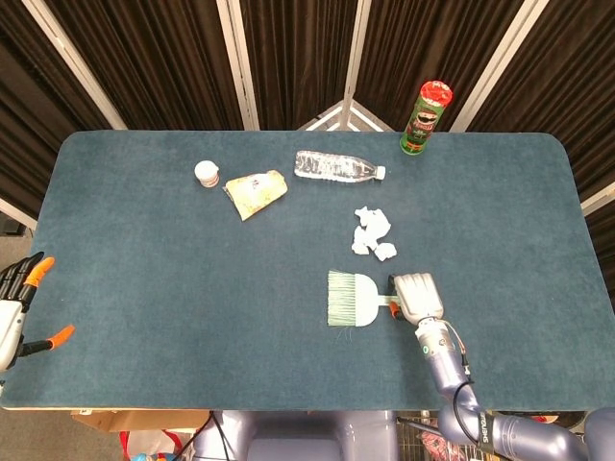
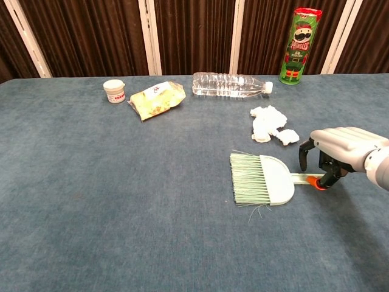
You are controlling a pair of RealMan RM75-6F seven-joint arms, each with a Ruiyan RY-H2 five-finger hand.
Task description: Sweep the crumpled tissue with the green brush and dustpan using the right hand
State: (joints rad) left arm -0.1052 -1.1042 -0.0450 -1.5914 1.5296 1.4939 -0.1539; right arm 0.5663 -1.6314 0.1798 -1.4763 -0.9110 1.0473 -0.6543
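The pale green brush and dustpan (image 1: 351,299) (image 2: 261,178) lie flat at centre right of the table, bristles pointing left and handle pointing right. The crumpled white tissue (image 1: 373,233) (image 2: 270,125) sits in several pieces just behind them. My right hand (image 1: 416,294) (image 2: 337,146) hovers over the handle's end with its fingers curved down on either side; its orange thumb tip touches the handle and no closed grip shows. My left hand (image 1: 19,307) hangs open off the table's left edge, seen only in the head view.
Along the back of the blue table (image 1: 144,269) lie a clear plastic bottle (image 1: 336,166) (image 2: 230,84), a yellow snack bag (image 1: 256,191) (image 2: 157,98) and a small white jar (image 1: 207,173) (image 2: 114,91). A green chips can (image 1: 425,117) (image 2: 298,45) stands at the back right.
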